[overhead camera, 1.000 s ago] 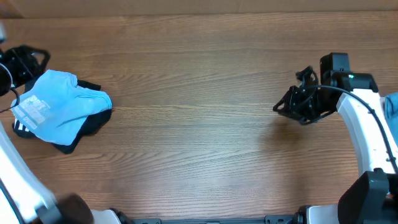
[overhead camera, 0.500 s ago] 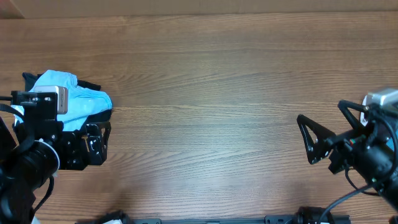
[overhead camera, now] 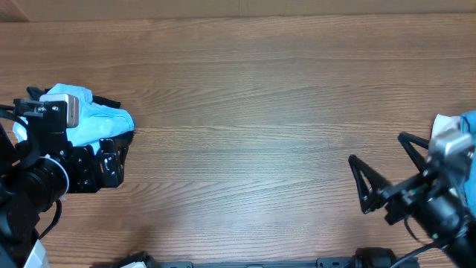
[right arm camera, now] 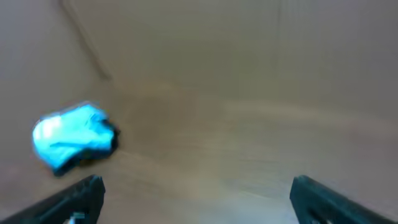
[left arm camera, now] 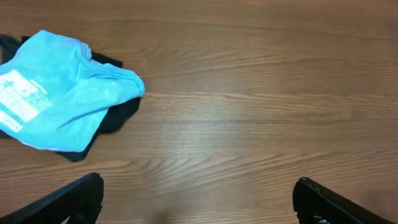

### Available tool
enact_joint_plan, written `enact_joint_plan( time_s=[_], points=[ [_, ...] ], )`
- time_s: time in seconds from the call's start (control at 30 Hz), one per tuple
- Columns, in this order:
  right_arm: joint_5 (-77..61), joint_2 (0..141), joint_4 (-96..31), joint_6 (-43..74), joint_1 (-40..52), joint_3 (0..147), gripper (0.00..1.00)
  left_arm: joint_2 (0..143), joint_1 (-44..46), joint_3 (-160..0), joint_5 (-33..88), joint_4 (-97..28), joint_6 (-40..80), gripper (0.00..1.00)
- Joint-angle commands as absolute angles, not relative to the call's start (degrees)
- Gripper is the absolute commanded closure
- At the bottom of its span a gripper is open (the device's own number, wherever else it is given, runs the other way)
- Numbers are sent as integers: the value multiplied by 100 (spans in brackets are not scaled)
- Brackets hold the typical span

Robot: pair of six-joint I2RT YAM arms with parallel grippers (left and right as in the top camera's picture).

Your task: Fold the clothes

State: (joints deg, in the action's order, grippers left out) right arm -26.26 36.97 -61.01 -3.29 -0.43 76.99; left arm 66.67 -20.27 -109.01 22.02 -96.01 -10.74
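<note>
The clothes lie in a crumpled pile at the table's left: a light-blue T-shirt (overhead camera: 103,119) (left arm camera: 56,93) with white print, on top of a black garment (left arm camera: 115,117). My left gripper (overhead camera: 111,164) (left arm camera: 198,198) hovers just near-side of the pile, open wide, nothing between its fingers (left arm camera: 74,199). My right gripper (overhead camera: 376,147) (right arm camera: 198,198) is far off at mid-right, also open and empty. Its blurred view shows the pile (right arm camera: 71,138) small in the distance. My left arm hides the pile's near-left part from overhead.
More light-blue cloth (overhead camera: 468,123) shows at the table's right edge, beside my right arm. The wooden table (overhead camera: 245,112) stretches between the two arms. A wall or board (right arm camera: 249,43) stands behind the table's far edge.
Both grippers have opened wide. My left arm came from the pile's far-left side to its near side. My right arm rose well up, staying at mid-right.
</note>
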Motion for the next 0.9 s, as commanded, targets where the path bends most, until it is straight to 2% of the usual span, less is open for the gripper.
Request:
enact_joint_plan(
  time_s=[0.0, 0.2, 0.33, 0.47, 0.87],
  points=[
    [-2401, 2880, -5083, -344, 137, 5848, 0, 6676, -2010, -10864, 2189, -9574, -1116, 0],
    [-2401, 1313, -3809, -346, 386, 2591, 0, 6681, -2010, -10864, 2189, -9574, -1116, 0],
    [-2401, 534, -3603, -346, 384, 1573, 0, 6702, -2010, -10864, 2189, -9574, -1116, 0],
    [-2388, 19, -3553, -340, 388, 926, 0, 6709, -2010, -10864, 2189, -9574, -1116, 0],
    [-2399, 16, -3494, -340, 390, 928, 0, 6764, -1938, -10864, 2187, -9574, -1116, 0]
  ],
)
